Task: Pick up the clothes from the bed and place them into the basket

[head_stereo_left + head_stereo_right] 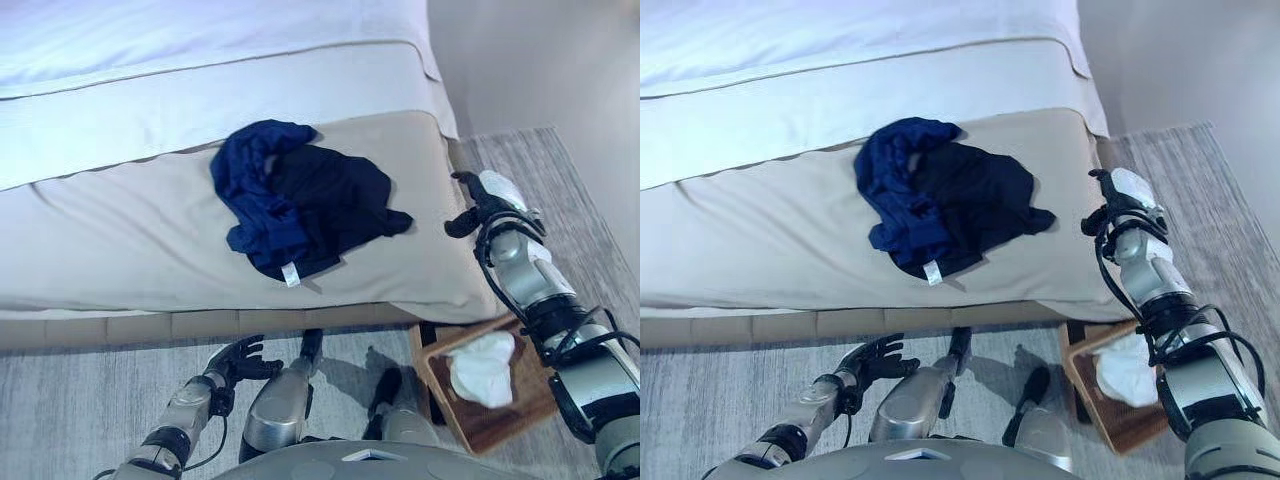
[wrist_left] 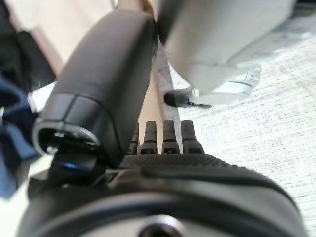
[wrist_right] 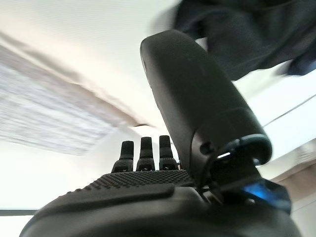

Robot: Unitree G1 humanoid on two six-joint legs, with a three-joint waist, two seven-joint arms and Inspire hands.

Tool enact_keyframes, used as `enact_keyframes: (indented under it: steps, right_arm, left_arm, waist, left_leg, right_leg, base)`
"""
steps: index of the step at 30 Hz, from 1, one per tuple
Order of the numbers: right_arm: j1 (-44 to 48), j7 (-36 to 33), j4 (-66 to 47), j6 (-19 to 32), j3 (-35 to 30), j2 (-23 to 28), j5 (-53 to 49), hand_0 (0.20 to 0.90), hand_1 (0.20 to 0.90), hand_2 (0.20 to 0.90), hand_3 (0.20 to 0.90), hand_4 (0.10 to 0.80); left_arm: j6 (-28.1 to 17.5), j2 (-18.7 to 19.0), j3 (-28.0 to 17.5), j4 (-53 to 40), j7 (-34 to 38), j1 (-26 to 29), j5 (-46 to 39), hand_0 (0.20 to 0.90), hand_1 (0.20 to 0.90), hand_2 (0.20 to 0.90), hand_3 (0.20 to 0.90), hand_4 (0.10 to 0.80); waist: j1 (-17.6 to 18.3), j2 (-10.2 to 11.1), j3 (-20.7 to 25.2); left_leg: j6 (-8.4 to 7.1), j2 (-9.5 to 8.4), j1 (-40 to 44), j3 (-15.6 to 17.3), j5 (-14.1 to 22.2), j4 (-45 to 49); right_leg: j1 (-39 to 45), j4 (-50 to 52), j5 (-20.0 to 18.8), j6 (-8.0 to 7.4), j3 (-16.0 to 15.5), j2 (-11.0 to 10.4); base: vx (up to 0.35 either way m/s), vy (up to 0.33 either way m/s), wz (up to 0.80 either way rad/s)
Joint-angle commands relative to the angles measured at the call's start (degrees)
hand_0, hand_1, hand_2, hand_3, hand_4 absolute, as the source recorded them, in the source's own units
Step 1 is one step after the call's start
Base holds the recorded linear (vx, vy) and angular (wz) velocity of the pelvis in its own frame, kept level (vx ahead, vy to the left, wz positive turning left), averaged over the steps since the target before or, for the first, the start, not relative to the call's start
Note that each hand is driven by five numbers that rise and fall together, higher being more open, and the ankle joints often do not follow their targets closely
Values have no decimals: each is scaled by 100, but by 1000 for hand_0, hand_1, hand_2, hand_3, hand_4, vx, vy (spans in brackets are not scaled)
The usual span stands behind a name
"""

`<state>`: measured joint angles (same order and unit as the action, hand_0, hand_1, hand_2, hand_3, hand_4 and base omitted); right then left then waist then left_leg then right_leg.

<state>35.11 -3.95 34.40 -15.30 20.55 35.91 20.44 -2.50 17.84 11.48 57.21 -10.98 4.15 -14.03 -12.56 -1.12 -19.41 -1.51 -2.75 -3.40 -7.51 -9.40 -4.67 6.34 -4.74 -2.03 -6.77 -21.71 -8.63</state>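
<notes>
A heap of clothes, one dark navy and one brighter blue (image 1: 300, 205), lies on the beige cover of the bed (image 1: 120, 240), near its front right part. The navy cloth also shows in the right wrist view (image 3: 247, 34). A brown basket (image 1: 440, 385) stands on the floor by the bed's right corner with a white cloth (image 1: 483, 368) in it. My right hand (image 1: 482, 203) is open and empty, raised beside the bed's right edge, a little right of the heap. My left hand (image 1: 236, 361) hangs low before the bed's front, open and empty.
The bed's white sheet (image 1: 200, 100) stretches behind the heap. A grey carpet (image 1: 80, 400) covers the floor in front. A pale wall (image 1: 540, 60) rises at the right, past a strip of carpet beside the bed.
</notes>
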Motion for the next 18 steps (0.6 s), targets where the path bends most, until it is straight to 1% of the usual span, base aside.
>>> enact_keyframes:
  steps: [1, 2, 3, 4, 6, 8, 9, 11, 12, 13, 15, 18]
  right_arm:
    - [948, -882, 172, 62, 388, 117, 155, 900, 900, 900, 900, 800]
    - [1060, -986, 245, 66, 415, 98, 105, 900, 900, 900, 900, 800]
    - [1442, -1256, 466, 37, 463, -1, 46, 900, 900, 900, 900, 800]
    - [1559, -1320, 530, 27, 475, -18, 20, 900, 900, 900, 900, 800]
    - [2127, -1463, 834, -132, 559, -89, -65, 900, 900, 900, 900, 800]
    - [2564, -1387, 1186, -386, 672, -105, -116, 900, 900, 900, 900, 800]
    - [2874, -1205, 1614, -617, 742, -90, -308, 900, 900, 900, 900, 800]
    - [3132, -887, 2189, -790, 799, -73, -548, 900, 900, 900, 900, 800]
    - [3207, -712, 2412, -899, 835, -77, -570, 900, 900, 900, 900, 800]
    - [3283, -385, 2665, -1050, 886, -82, -464, 900, 900, 900, 900, 800]
    - [3388, -195, 3092, -1120, 1028, -28, -626, 900, 900, 900, 900, 800]
    - [3532, 116, 3360, -1237, 1094, 2, -385, 900, 900, 900, 900, 800]
  left_arm:
    - [-187, 424, 257, 139, -113, -211, -192, 900, 900, 900, 900, 800]
    - [-220, 443, 274, 125, -120, -177, -231, 900, 900, 900, 900, 800]
    - [-311, 487, 341, 69, -128, -72, -410, 900, 900, 900, 900, 800]
    - [-336, 500, 353, 45, -137, -37, -448, 900, 900, 900, 900, 800]
    - [-438, 536, 404, -70, -130, 84, -680, 900, 900, 900, 900, 800]
    - [-508, 577, 408, -190, -129, 143, -836, 900, 900, 900, 900, 800]
    - [-571, 597, 391, -283, -88, 172, -925, 900, 900, 900, 900, 800]
    - [-667, 622, 367, -387, -54, 144, -1030, 900, 900, 900, 900, 800]
    - [-699, 630, 362, -415, -54, 119, -1063, 900, 900, 900, 900, 800]
    - [-750, 634, 350, -427, -67, 90, -1100, 900, 900, 900, 900, 800]
    - [-863, 653, 353, -560, -84, -3, -1168, 900, 900, 900, 900, 800]
    - [-974, 675, 389, -691, -84, -77, -1275, 900, 900, 900, 900, 800]
  waist:
    - [-368, 139, 134]
    - [-417, 127, 61]
    - [-590, 95, -175]
    - [-635, 85, -243]
    - [-826, 33, -524]
    - [-991, 8, -720]
    - [-1144, 12, -873]
    - [-1318, 17, -1031]
    - [-1375, 19, -1037]
    - [-1437, 23, -1038]
    - [-1558, -7, -1038]
    - [-1670, -57, -1038]
  left_leg:
    - [342, -125, -299, 54, 1218, 1029]
    - [355, -139, -385, 20, 1221, 1094]
    - [354, -166, -598, -93, 1333, 1241]
    - [362, -182, -682, -115, 1332, 1281]
    - [396, -233, -1076, -223, 1261, 1391]
    - [408, -269, -1436, -280, 1164, 1466]
    - [415, -289, -1731, -308, 1085, 1535]
    - [407, -301, -2032, -320, 995, 1602]
    - [406, -303, -2149, -330, 964, 1618]
    - [405, -301, -2282, -333, 933, 1636]
    - [417, -306, -2587, -395, 858, 1656]
    - [419, -335, -2900, -451, 797, 1719]
  right_leg:
    - [-832, 1502, 547, 325, 3, -180]
    - [-882, 1591, 567, 340, -22, -205]
    - [-1007, 1851, 717, 340, 0, -252]
    - [-1059, 1923, 722, 344, -1, -278]
    - [-1374, 2219, 669, 331, -84, -386]
    - [-1641, 2399, 680, 321, -162, -431]
    - [-1855, 2533, 703, 311, -266, -467]
    - [-2075, 2676, 724, 285, -441, -515]
    - [-2166, 2723, 729, 276, -509, -533]
    - [-2274, 2782, 738, 271, -584, -561]
    - [-2555, 2944, 720, 234, -751, -628]
    - [-2797, 3169, 787, 234, -878, -687]
  base:
    - [-78, 89, 31]
    - [-45, 75, 29]
    - [-57, 50, 23]
    - [-82, 69, 26]
    - [-156, 97, 23]
    - [-158, 70, 13]
    - [-125, 19, 11]
    - [-69, -2, 18]
    - [-19, -1, 35]
    - [-6, 1, 39]
    - [-16, -6, 37]
    - [-4, -15, 27]
